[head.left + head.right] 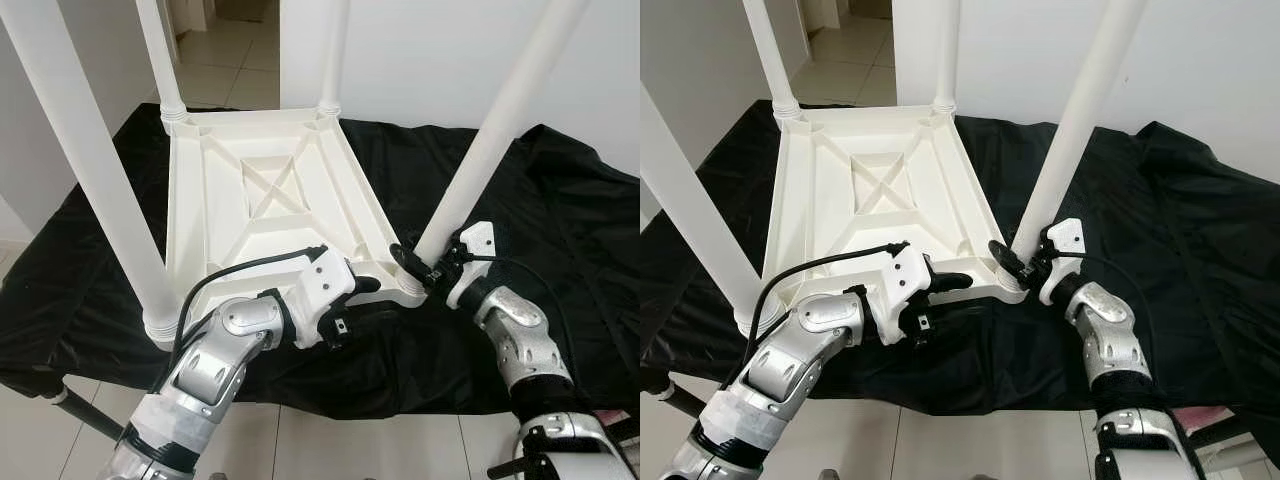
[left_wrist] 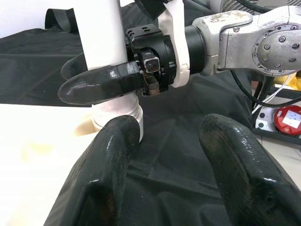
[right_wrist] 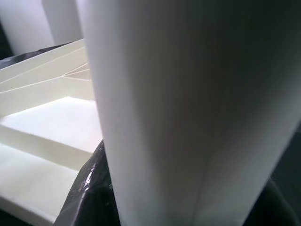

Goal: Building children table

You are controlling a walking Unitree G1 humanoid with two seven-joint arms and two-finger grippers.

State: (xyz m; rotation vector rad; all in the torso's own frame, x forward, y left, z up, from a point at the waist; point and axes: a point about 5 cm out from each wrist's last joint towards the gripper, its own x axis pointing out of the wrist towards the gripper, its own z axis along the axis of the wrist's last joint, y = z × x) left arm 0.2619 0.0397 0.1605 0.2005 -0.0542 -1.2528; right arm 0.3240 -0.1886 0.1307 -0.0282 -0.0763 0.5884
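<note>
The white table (image 1: 262,195) lay upside down on a black cloth (image 1: 560,230), all four legs pointing up. The right gripper (image 1: 420,262) was clamped around the base of the near right leg (image 1: 490,140), just above its corner socket. The left gripper (image 1: 372,286) rested at the near edge beside that corner, fingers (image 2: 106,160) spread apart and holding nothing.
</note>
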